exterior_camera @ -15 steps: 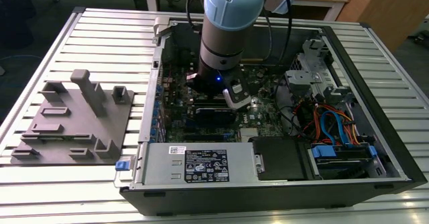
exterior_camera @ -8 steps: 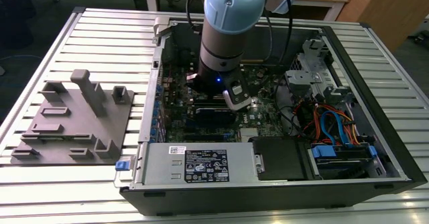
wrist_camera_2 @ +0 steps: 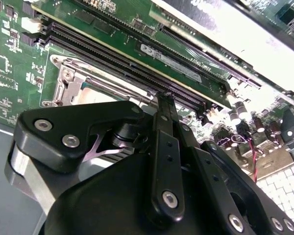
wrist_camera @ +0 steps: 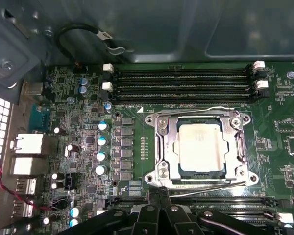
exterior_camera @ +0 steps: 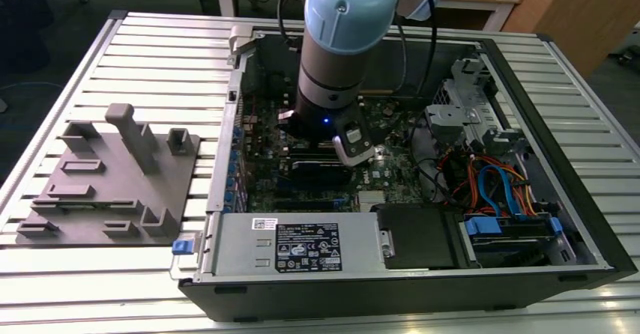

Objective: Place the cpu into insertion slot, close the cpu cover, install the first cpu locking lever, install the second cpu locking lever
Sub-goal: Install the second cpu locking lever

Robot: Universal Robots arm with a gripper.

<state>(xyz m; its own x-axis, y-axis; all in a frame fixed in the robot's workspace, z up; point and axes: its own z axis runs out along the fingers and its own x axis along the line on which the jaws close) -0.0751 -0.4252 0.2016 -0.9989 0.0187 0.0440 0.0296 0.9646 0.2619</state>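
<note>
The gripper (wrist_camera: 162,192), fingertips pressed together on nothing, hovered at the near edge of the insertion slot (wrist_camera: 154,147), where the cpu (wrist_camera: 201,147) lay seated under the lowered cpu cover (wrist_camera: 237,149), just ahead of the fingertips.

The arm (exterior_camera: 345,19) wore a pale blue plastic shell at its upper joint, with a small round fastener set in the shell. Below it ran a smooth grey metal cylinder, then a black wrist section (exterior_camera: 318,120) carrying a small blue light. A silver-grey bracket (exterior_camera: 355,145) with a dark insert sat at the wrist's side. Black cables ran beside the arm from above. In the second wrist view the gripper (wrist_camera_2: 165,98) was matt black, built of flat linkage bars and rounded housings (each joint pinned with a silver screw head), over a brushed metal body. Its slim black fingers (wrist_camera: 162,193) showed in the first wrist view.
</note>
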